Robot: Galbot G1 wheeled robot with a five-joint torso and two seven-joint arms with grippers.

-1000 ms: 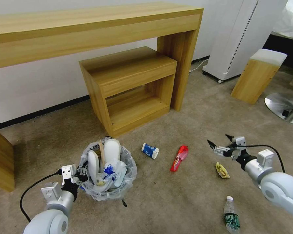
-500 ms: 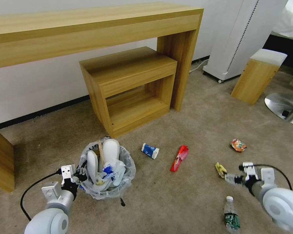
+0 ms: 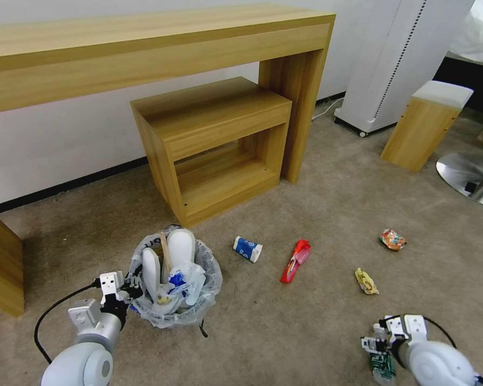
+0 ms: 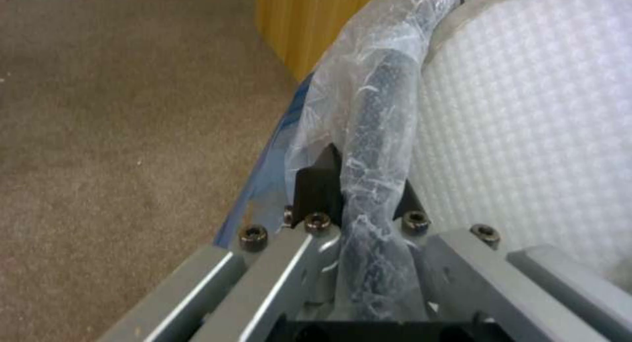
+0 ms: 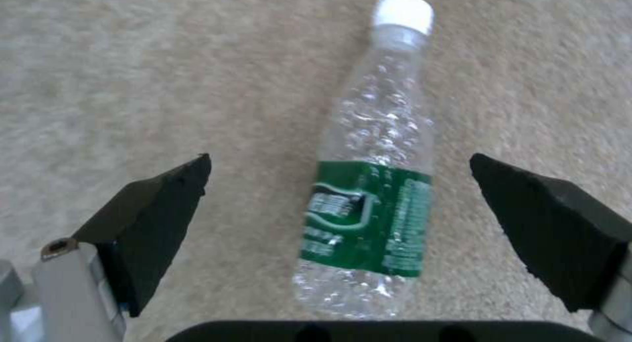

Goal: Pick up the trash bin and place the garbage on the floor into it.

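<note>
The trash bin (image 3: 198, 308), lined with a clear bag, stands on the carpet at the lower left holding white slippers (image 3: 180, 252), a wooden stick and blue scraps. My left gripper (image 3: 130, 292) is shut on the trash bin's bag-covered rim (image 4: 378, 134), beside a white slipper (image 4: 527, 110). The garbage on the floor is a blue-white carton (image 3: 247, 249), a red wrapper (image 3: 295, 260), a yellow wrapper (image 3: 366, 281), a crushed can (image 3: 393, 239) and a green-labelled bottle (image 3: 381, 368). My right gripper (image 3: 377, 344) hangs open just over the bottle (image 5: 375, 184), with one finger (image 5: 165, 204) on each side.
A long wooden desk (image 3: 145, 48) with a smaller wooden table (image 3: 214, 139) nested under it stands along the wall behind the bin. A white appliance (image 3: 392, 59), a wooden stool (image 3: 426, 126) and a metal base (image 3: 467, 174) are at the far right.
My right arm has dropped and pulled back toward me, from above the yellow wrapper to over the bottle, uncovering the crushed can. The left gripper and the bin have barely moved.
</note>
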